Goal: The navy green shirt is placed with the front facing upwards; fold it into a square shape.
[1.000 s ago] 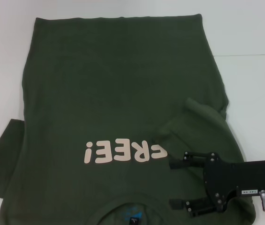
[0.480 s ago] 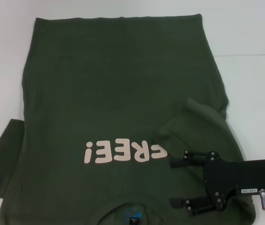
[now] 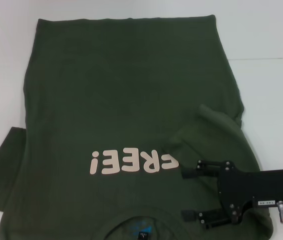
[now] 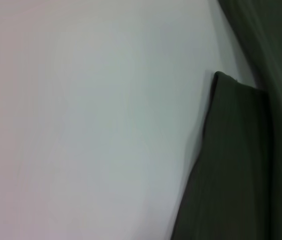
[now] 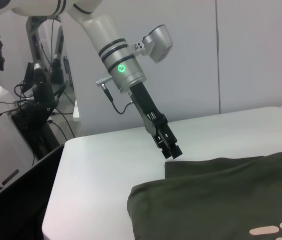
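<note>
Navy green shirt [image 3: 126,100] flat on white table [image 3: 271,90], grey wall behind; right gripper [image 3: 189,195] jaws spread over it, left gripper [image 5: 173,151] clenched just off its sleeve

- The head camera looks steeply down from above at the shirt [image 3: 131,120] spread on the white table [image 3: 271,90], with the collar nearest it.
- The left wrist camera sits very close above the table [image 4: 91,120], catching only the sleeve edge [image 4: 230,165].
- The right wrist camera looks low and sideways across the table [image 5: 106,165], taking in the left gripper [image 5: 173,151] by that same sleeve and the room behind.
</note>
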Robot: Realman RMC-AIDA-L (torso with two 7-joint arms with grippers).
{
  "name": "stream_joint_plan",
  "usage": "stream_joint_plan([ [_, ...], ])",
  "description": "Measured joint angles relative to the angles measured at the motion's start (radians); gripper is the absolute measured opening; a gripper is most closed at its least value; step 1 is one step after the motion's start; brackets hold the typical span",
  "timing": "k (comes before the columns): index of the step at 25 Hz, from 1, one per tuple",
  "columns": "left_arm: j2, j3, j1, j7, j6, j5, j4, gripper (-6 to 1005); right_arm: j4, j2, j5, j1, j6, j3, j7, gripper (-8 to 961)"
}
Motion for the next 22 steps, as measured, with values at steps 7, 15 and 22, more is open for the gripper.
stream_joint_plan([
  [7, -0.002, 0.006, -0.004, 0.000, -0.009, 0.013, -0.008, 812, 0.000, 0.000, 0.000, 0.000, 0.000, 0.000, 0.000, 924],
  [15, -0.002, 0.008, -0.004, 0.000, -0.013, 0.014, -0.010, 811, 0.000, 0.000, 0.000, 0.000, 0.000, 0.002, 0.000, 925],
  [22, -0.002, 0.009, -0.003, 0.000, -0.014, 0.014, -0.010, 811, 0.000, 0.000, 0.000, 0.000, 0.000, 0.001, 0.000, 925],
])
